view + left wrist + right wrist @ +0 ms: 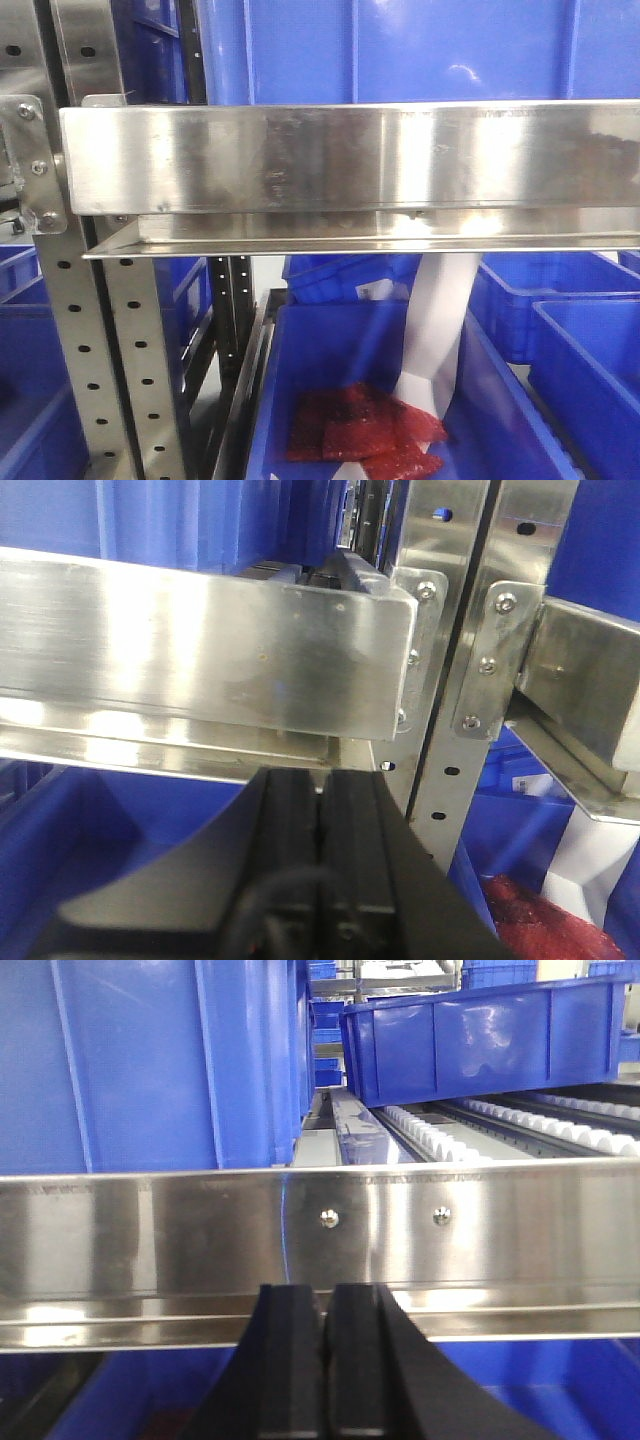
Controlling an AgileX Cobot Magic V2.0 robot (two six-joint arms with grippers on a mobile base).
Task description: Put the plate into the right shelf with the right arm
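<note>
In the right wrist view, the right pincer rises from the bottom centre of the frame, its two black fingers pressed together with only a thin seam between them: clenched on nothing. Directly above the fingertips runs the broad steel front rail of the right shelf, spanning the whole width of the frame. Beyond the rail, a tall blue bin fills the upper left, a second blue bin sits at the upper right, and white rollers slope away beneath it.

The plate appears in none of the three views, so its place relative to the pincer cannot be told.

In the left wrist view, the left pincer also stands at the bottom centre, clenched and empty, below a steel rail that ends at a perforated upright right of centre.

The front-facing view shows the same kind of rail across the upper half, a perforated post at the lower left, and, in a blue bin at the bottom centre, a red mesh-like bundle with a white strip hanging down to it.
</note>
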